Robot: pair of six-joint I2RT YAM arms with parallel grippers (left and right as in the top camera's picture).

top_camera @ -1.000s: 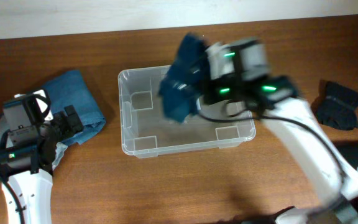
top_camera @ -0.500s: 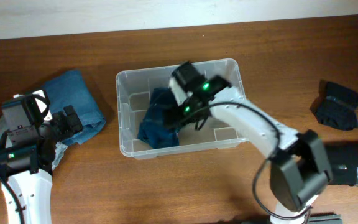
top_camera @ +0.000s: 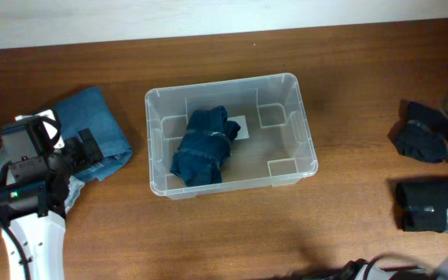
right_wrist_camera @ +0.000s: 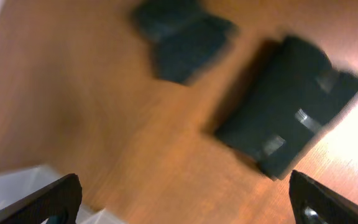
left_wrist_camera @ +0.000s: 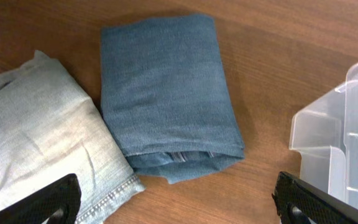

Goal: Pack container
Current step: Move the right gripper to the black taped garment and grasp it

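The clear plastic container (top_camera: 306,124) stands mid-table with a crumpled dark blue garment (top_camera: 201,152) lying in its left half. My left gripper (left_wrist_camera: 179,202) hovers open over bare wood, just in front of a folded blue denim piece (left_wrist_camera: 166,93) and a pale grey denim piece (left_wrist_camera: 42,143). A corner of the container (left_wrist_camera: 344,137) shows at its right. My right gripper (right_wrist_camera: 185,199) is open and empty above the table. Two dark folded garments (right_wrist_camera: 179,37) (right_wrist_camera: 291,106) lie ahead of it, blurred by motion.
In the overhead view the left arm (top_camera: 29,194) covers most of the pale denim beside the blue denim (top_camera: 92,120). The dark garments (top_camera: 422,132) (top_camera: 434,206) lie near the right edge. Only a little of the right arm shows there.
The right gripper let go of the dark blue garment inside the container and swung away to the right. The left arm stayed still.
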